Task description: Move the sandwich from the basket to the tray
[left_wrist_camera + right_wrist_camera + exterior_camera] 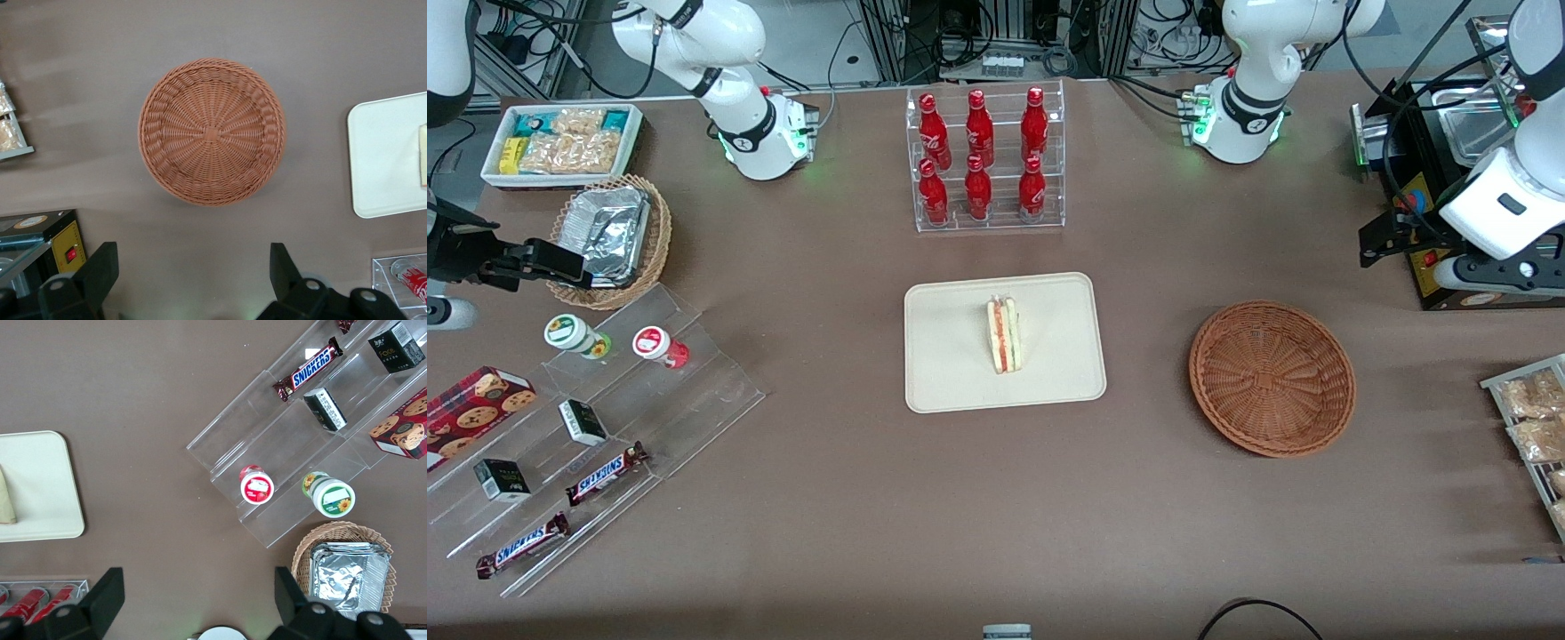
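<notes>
A brown mat covered the table [1049, 516], with cables and metal racks along the edge farthest from the front camera. The sandwich [1003, 335] stood on its edge near the middle of the tray [951, 373]. The basket [1272, 378] sat apart, toward the working arm's end. The gripper [193, 280] hung above the mat beside the basket, jaws wide and apparently holding nothing.

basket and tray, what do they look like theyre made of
The basket looks like woven wicker or rattan, matte reddish-brown, with strands radiating from its centre. The tray, holding the sandwich, seems to be smooth matte cream plastic or moulded fibre; which is unclear. The open gripper hangs above the table beside the basket.
</notes>
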`<state>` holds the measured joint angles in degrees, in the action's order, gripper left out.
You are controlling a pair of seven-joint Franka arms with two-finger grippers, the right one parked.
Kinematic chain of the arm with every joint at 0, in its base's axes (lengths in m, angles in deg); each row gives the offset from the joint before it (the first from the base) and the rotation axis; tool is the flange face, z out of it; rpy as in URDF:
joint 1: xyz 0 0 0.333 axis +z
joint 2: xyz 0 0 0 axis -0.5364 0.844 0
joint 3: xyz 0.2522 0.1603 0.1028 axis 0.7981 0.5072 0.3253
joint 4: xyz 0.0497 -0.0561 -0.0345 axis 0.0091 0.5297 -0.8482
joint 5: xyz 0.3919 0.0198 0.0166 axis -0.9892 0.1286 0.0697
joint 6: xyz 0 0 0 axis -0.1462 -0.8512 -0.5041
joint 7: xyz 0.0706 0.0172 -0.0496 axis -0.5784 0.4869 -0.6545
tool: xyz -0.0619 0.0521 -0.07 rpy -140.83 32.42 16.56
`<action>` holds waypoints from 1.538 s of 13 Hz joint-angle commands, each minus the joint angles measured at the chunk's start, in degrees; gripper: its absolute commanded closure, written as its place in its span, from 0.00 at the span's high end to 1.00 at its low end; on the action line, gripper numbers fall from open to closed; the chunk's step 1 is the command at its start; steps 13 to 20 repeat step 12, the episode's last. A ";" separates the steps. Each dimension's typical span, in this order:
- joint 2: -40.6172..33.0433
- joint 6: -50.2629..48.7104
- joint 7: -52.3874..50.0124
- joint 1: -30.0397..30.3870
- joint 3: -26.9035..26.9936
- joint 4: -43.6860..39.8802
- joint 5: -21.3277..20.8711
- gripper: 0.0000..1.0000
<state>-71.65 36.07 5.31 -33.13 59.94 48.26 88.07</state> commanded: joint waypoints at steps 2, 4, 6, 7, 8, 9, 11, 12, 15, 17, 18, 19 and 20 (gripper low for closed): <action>0.81 0.20 0.28 -2.47 0.12 -3.00 0.08 1.00; 1.25 0.21 0.19 -4.13 0.21 -4.31 -1.31 1.00; 1.34 -0.06 -0.60 -4.50 0.21 -4.32 -2.99 1.00; 1.43 -0.15 -0.69 -4.50 0.30 -4.24 -2.91 1.00; 1.43 -0.15 -0.69 -4.50 1.26 -4.06 -2.82 1.00; 1.34 -0.23 -0.43 -4.50 2.75 -4.06 -2.38 1.00; 1.34 -0.32 -0.51 -4.50 3.55 -3.88 -2.29 1.00; 1.34 -0.50 -0.86 -4.58 3.55 -3.71 -2.29 1.00; 1.34 -0.50 -0.86 -4.58 3.55 -3.71 -2.29 1.00; 1.34 -0.50 -0.86 -4.58 3.55 -3.71 -2.29 1.00; 1.34 -0.50 -0.86 -4.58 3.55 -3.71 -2.29 1.00; 1.34 -0.50 -0.86 -4.58 3.55 -3.71 -2.29 1.00; 1.34 -0.50 -0.86 -4.58 3.55 -3.71 -2.29 1.00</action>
